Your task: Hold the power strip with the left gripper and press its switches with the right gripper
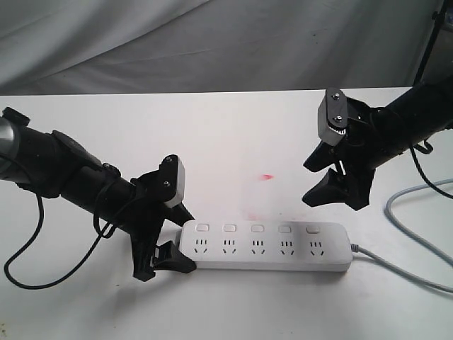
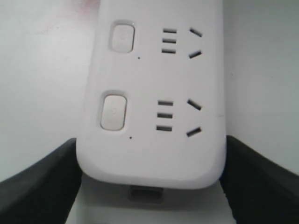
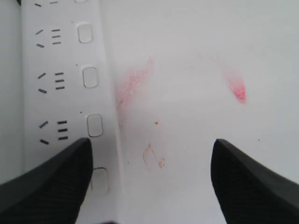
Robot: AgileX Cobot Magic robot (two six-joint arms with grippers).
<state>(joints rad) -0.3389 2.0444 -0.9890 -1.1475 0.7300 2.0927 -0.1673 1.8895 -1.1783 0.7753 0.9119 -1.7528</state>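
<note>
The long white power strip (image 1: pixel 265 248) lies on the white table (image 1: pixel 233 134), with its grey cord (image 1: pixel 396 266) leaving its right end. Its switches (image 1: pixel 257 229) run in a row along the far edge, and two of its switches (image 2: pixel 113 112) fill the left wrist view. My left gripper (image 1: pixel 170 237) straddles the strip's left end. Its jaws press both long sides of the power strip (image 2: pixel 154 93), so it is shut on it. My right gripper (image 1: pixel 320 177) hangs open above the table, just behind the strip's right end. In the right wrist view, the right gripper (image 3: pixel 150 156) is empty, with the switches (image 3: pixel 95 125) off to one side.
Red stains (image 1: pixel 267 176) mark the table behind the strip. A grey cable (image 1: pixel 414 202) loops at the right edge, and a loose black cable (image 1: pixel 28 273) hangs from the left arm. A grey cloth backdrop (image 1: pixel 212 42) rises behind the table.
</note>
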